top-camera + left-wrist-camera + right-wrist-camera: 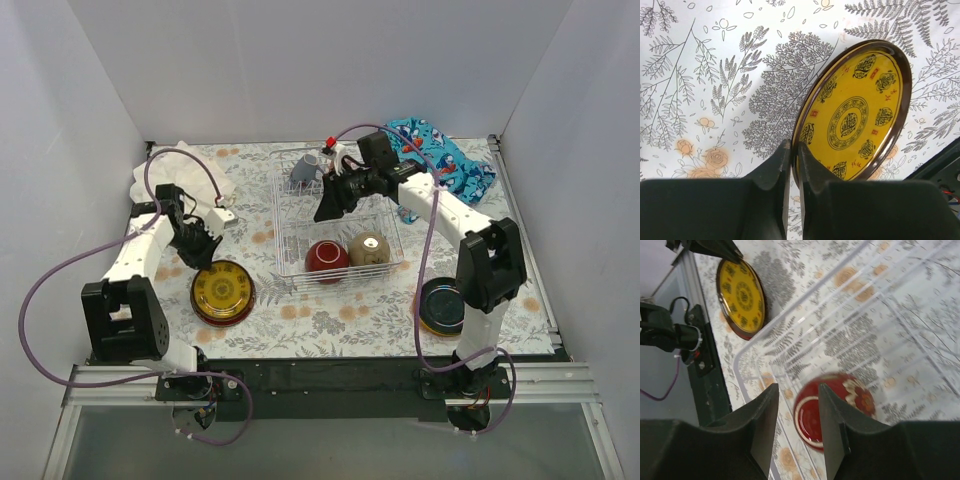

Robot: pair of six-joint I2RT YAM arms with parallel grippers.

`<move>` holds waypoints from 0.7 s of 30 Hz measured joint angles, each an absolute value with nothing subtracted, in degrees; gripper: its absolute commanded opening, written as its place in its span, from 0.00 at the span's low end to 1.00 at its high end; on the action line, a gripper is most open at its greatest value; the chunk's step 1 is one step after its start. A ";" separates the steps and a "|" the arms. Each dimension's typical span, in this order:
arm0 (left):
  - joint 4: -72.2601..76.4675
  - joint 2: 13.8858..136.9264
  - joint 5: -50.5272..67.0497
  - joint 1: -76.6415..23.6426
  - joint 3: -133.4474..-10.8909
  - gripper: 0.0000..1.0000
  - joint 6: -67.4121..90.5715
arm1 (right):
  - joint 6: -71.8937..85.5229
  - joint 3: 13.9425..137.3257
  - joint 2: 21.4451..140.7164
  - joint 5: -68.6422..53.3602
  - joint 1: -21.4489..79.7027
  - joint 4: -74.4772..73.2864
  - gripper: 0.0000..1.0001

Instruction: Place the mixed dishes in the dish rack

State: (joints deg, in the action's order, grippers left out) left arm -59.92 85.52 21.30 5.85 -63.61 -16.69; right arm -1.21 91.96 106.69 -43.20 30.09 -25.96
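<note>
The pale wire dish rack point(290, 225) holds an upturned red bowl point(327, 256), a beige bowl point(369, 249) and a grey mug point(305, 170). A yellow patterned plate point(223, 291) is held up to the rack's left. My left gripper point(203, 252) is shut on the yellow plate's rim point(794, 155); the plate point(852, 117) looks tilted up off the table. My right gripper point(325, 205) hovers open and empty over the rack point(755, 342), above the red bowl point(840, 407). The yellow plate also shows in the right wrist view point(741, 297).
A dark blue plate point(441, 305) sits on other plates at the front right, by the right arm's base. A white towel point(185, 172) lies at the back left and a blue printed cloth point(445, 160) at the back right. White walls enclose the table.
</note>
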 measured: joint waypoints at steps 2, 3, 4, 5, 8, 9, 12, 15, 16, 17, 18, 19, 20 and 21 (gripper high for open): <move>-59.99 83.33 21.47 5.85 -62.98 0.00 -16.64 | -0.12 93.54 108.47 -45.45 31.59 -25.23 0.46; -59.83 82.30 21.52 5.85 -62.52 0.00 -16.60 | 0.30 94.50 109.49 -46.57 32.45 -24.86 0.46; -59.53 81.38 21.47 5.85 -61.91 0.00 -16.60 | 0.73 95.55 110.59 -47.46 33.36 -24.34 0.46; -59.00 80.49 21.43 5.85 -61.21 0.00 -16.51 | 1.15 96.55 111.70 -48.12 34.39 -23.83 0.46; -55.46 78.98 20.97 5.91 -58.37 0.00 -15.77 | 1.87 99.88 115.15 -49.52 37.28 -23.22 0.45; -53.49 78.76 20.58 5.96 -57.01 0.00 -15.40 | 2.33 101.49 116.79 -49.76 38.48 -22.83 0.45; -47.66 79.46 19.79 6.02 -53.43 0.00 -13.85 | 3.84 104.33 119.90 -50.26 40.91 -21.78 0.46; -42.72 81.58 19.73 6.00 -51.53 0.00 -12.47 | 5.34 104.92 121.21 -50.72 42.78 -20.84 0.46; -41.23 82.32 19.90 6.00 -51.03 0.01 -12.19 | 5.78 104.92 121.27 -50.81 43.13 -20.84 0.46; -39.94 83.18 20.10 6.00 -50.63 0.02 -12.01 | 5.98 104.92 121.27 -50.85 43.33 -20.80 0.46; -38.87 83.96 20.34 6.00 -50.33 0.04 -11.88 | 6.09 104.90 121.25 -50.92 43.42 -20.67 0.46; -38.20 84.62 20.62 6.02 -50.13 0.08 -11.73 | 6.15 104.86 121.23 -50.98 43.42 -20.36 0.46; -37.54 85.49 21.06 6.00 -50.06 0.09 -11.62 | 6.22 104.71 121.21 -50.98 43.40 -20.05 0.47; -36.97 86.21 21.54 6.02 -50.17 0.10 -11.49 | 6.22 104.29 121.14 -50.96 43.35 -19.66 0.47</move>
State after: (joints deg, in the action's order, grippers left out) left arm -36.97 86.21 21.54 6.02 -50.17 -11.49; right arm 6.22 104.29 121.14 -50.96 43.35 -19.66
